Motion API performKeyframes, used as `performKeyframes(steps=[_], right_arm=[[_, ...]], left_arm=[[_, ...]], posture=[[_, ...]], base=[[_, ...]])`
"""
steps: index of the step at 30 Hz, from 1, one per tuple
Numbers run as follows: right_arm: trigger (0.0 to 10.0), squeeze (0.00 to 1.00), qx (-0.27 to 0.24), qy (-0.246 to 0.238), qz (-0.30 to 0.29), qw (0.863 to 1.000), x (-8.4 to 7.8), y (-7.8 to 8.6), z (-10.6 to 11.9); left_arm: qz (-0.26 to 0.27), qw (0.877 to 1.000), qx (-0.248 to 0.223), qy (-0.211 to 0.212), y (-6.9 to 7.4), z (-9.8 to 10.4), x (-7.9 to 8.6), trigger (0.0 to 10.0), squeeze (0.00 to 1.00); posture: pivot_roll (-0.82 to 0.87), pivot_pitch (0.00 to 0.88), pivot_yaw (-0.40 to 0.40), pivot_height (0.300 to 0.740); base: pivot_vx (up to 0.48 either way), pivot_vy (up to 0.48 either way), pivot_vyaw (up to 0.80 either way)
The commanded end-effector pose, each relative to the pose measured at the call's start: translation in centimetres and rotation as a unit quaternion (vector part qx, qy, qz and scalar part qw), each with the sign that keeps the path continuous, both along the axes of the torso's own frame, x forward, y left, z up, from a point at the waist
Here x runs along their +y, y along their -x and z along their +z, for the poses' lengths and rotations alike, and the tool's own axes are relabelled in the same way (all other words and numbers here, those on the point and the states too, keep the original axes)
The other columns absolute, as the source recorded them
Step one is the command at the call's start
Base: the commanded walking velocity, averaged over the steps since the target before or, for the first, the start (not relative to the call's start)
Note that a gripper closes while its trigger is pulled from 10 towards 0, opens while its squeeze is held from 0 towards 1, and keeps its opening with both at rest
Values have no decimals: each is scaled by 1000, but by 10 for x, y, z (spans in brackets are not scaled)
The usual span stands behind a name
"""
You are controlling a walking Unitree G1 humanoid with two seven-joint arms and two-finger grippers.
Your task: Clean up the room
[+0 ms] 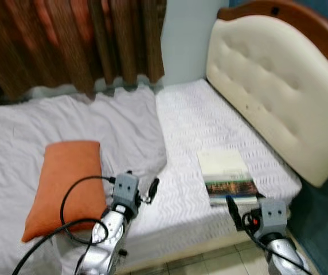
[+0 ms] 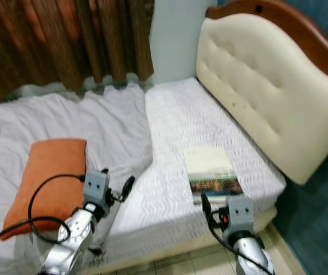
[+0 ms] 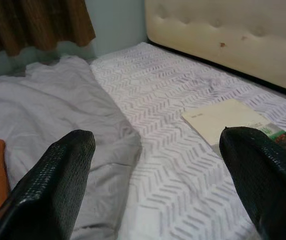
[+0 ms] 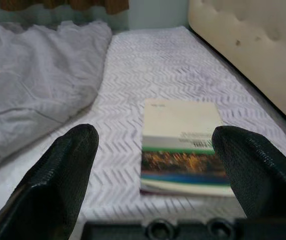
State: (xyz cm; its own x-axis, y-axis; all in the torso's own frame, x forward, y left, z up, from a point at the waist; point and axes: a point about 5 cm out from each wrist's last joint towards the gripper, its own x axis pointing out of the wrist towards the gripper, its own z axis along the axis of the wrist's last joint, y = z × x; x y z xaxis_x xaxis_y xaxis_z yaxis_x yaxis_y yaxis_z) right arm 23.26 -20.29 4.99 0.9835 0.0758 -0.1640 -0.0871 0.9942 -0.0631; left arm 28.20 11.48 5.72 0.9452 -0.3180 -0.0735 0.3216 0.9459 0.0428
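A book (image 1: 226, 173) with a cream and green cover lies flat on the white patterned mattress (image 1: 192, 126), near its front right corner. My right gripper (image 4: 153, 137) hovers just short of the bed's front edge, open, with the book (image 4: 180, 145) lying ahead between its fingers and untouched. My left gripper (image 3: 157, 137) is open too, low over the front of the bed beside the orange pillow (image 1: 66, 186). A crumpled grey blanket (image 1: 78, 123) covers the bed's left half, and the pillow rests on it.
A cream padded headboard (image 1: 273, 80) with a brown wooden rim stands along the right side of the bed. Brown curtains (image 1: 78, 40) hang behind the bed. Tiled floor (image 1: 210, 263) shows below the bed's front edge, and a dark blue wall (image 1: 327, 223) is at the right.
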Motion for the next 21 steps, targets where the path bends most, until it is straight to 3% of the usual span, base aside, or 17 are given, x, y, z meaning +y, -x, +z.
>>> performKeyframes(steps=[1, 13, 21], right_arm=[[10000, 0, 3, -9, 0, 1000, 3, -1, -1], [10000, 0, 5, -4, 9, 1000, 4, -3, -3], [10000, 0, 12, 1, 18, 1000, 3, -4, -5]], left_arm=[[18, 1000, 12, -6, 4, -7, 14, 10000, 0], [33, 999, 16, 3, 1, -8, 12, 10000, 0], [53, 998, 18, 5, 3, -11, 20, 10000, 0]], posture=[[-130, 51, -8, 740], [-131, 46, -7, 740], [-119, 43, -15, 740]], base=[[266, -394, 0], [268, -395, 0], [286, -381, 0]])
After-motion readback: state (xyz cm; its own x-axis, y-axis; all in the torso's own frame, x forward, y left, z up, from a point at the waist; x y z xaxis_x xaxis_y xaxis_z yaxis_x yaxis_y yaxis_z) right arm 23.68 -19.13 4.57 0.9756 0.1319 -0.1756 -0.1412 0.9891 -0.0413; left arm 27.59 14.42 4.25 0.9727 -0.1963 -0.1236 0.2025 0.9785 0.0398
